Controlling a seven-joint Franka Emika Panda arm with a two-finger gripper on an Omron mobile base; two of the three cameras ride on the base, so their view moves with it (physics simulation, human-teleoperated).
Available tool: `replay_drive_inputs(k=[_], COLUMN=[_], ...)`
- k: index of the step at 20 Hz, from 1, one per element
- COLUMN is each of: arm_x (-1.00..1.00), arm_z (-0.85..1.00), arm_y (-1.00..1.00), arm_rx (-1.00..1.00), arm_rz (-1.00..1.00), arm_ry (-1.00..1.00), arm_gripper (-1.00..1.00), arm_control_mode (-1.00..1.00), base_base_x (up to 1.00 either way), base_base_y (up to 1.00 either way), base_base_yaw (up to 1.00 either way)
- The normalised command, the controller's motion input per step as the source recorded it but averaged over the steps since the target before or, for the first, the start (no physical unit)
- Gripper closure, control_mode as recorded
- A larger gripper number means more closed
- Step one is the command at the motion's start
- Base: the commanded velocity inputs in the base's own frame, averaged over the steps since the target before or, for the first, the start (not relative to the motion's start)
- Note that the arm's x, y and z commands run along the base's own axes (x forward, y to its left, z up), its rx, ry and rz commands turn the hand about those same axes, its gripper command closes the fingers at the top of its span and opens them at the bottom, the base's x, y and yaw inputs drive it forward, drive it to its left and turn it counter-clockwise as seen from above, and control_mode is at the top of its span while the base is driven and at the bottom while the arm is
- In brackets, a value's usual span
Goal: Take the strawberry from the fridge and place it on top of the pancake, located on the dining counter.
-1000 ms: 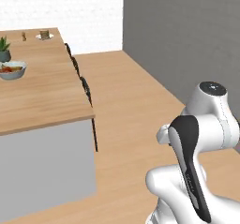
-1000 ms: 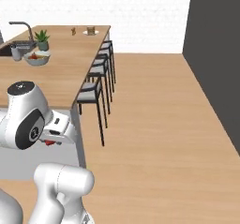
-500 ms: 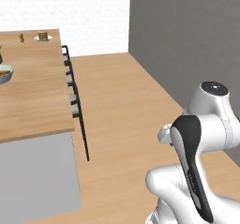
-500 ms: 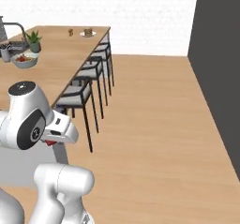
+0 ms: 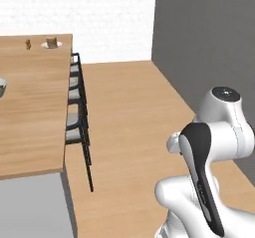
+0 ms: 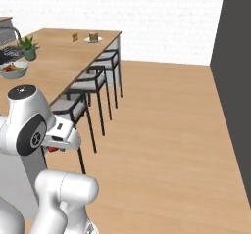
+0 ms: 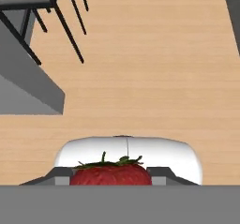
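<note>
We find no text, label, brand, number or sign that can be read anywhere in these views.
</note>
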Motion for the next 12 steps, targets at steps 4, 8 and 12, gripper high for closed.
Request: replay_drive_inputs(k=[4, 8, 12], arm_x=[0.00, 0.00, 0.00], arm_z=[0.00, 0.00, 0.00], arm_y=[0.00, 0.00, 0.00], arm_rx=[0.00, 0.00, 0.00], arm_rz=[0.00, 0.00, 0.00], arm_ry=[0.00, 0.00, 0.00], arm_gripper=[1.00, 1.00, 1.00], arm_control_mode=[1.00, 1.00, 1.00], base_base_x=[0.73, 0.76, 0.85], base_base_y=[-0.59, -0.52, -0.48], base_base_yaw=[0.21, 0.20, 0.23])
